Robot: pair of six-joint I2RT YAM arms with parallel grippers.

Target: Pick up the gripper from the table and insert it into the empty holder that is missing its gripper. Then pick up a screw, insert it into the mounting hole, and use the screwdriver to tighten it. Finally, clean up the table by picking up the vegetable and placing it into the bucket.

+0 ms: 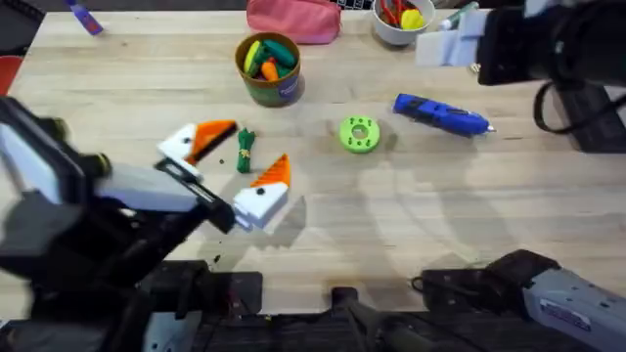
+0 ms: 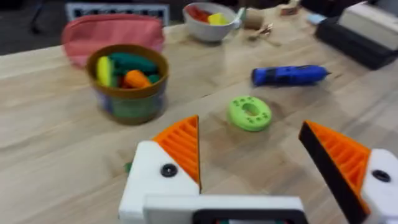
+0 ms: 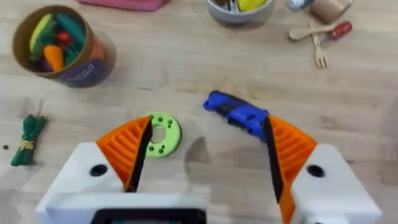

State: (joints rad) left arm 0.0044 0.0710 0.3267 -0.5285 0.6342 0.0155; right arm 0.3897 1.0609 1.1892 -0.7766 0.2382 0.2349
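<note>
The small green vegetable (image 1: 245, 152) (image 3: 28, 140) lies flat on the wooden table. My left gripper (image 1: 243, 156) (image 2: 249, 143) is open, and its white fingers with orange pads stand on either side of the vegetable in the overhead view. The brown bucket (image 1: 269, 66) (image 2: 127, 81) (image 3: 59, 46) holds toy vegetables behind it. The blue screwdriver (image 1: 440, 114) (image 2: 289, 74) (image 3: 236, 113) lies right of a lime-green disc (image 1: 359, 134). My right gripper (image 1: 448, 44) (image 3: 208, 137) is open, raised over the back right. The loose gripper, the holder and the screw are out of view.
A pink pouch (image 1: 293, 20) and a white bowl (image 1: 401, 20) with toy food sit at the back edge. A wooden fork (image 3: 317, 46) lies near the bowl. A dark box (image 2: 367, 31) stands at the far right. A blue-purple item (image 1: 83, 18) lies back left.
</note>
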